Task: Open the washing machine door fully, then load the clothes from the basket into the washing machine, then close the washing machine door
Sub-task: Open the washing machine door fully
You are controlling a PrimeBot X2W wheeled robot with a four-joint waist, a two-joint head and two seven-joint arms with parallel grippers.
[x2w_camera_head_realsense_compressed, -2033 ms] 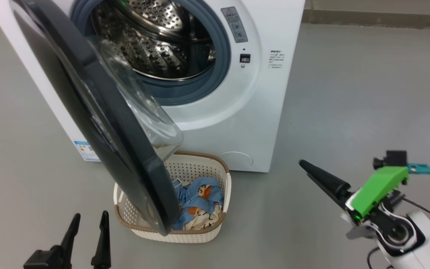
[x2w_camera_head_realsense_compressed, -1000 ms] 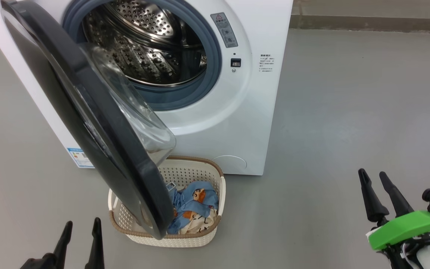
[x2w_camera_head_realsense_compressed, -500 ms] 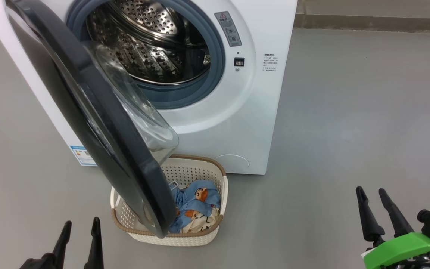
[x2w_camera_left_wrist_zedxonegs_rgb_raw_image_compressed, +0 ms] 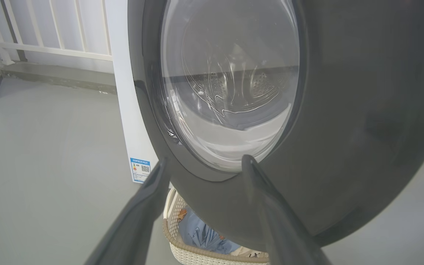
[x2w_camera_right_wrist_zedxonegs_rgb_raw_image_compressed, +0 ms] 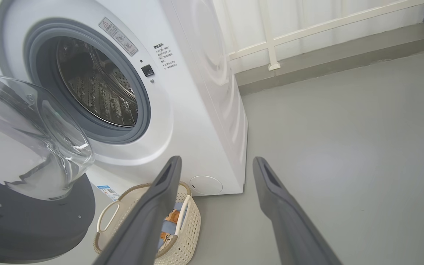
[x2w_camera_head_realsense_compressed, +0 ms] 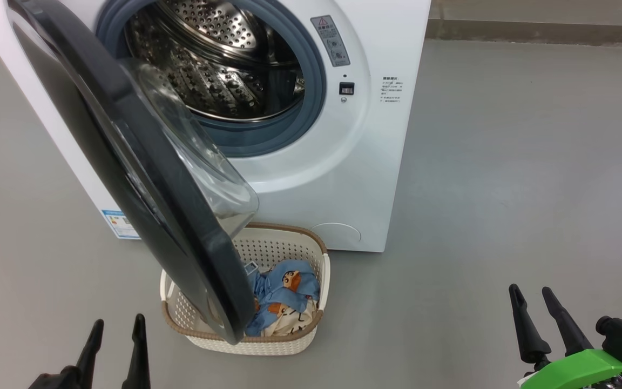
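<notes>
1. The first step, opening the washing machine door (x2w_camera_head_realsense_compressed: 143,162) fully, is judged to be in hand and not yet finished: the door is seen only partly swung out, its lower edge hanging over the left half of the basket (x2w_camera_head_realsense_compressed: 268,346).
2. The basket is set on the floor with the washing machine (x2w_camera_head_realsense_compressed: 343,178) directly behind it, and the clothes (x2w_camera_head_realsense_compressed: 286,289) are heaped in the basket's right half, partly hidden by the door.
3. The steel drum (x2w_camera_head_realsense_compressed: 219,70), above and behind the basket, appears empty, so loading is judged not to have begun.
4. The left gripper (x2w_camera_head_realsense_compressed: 118,323) is held low, to the left of the basket and on the outer side of the door; its fingers are spread wide and nothing is held.
5. The right gripper (x2w_camera_head_realsense_compressed: 529,292) is held well apart to the right of the basket, its fingers likewise spread wide and empty.
6. The next move is judged to call for the door to be taken or pushed at its free edge and swung further away from the basket, so that the clothes can be reached from above.
</notes>
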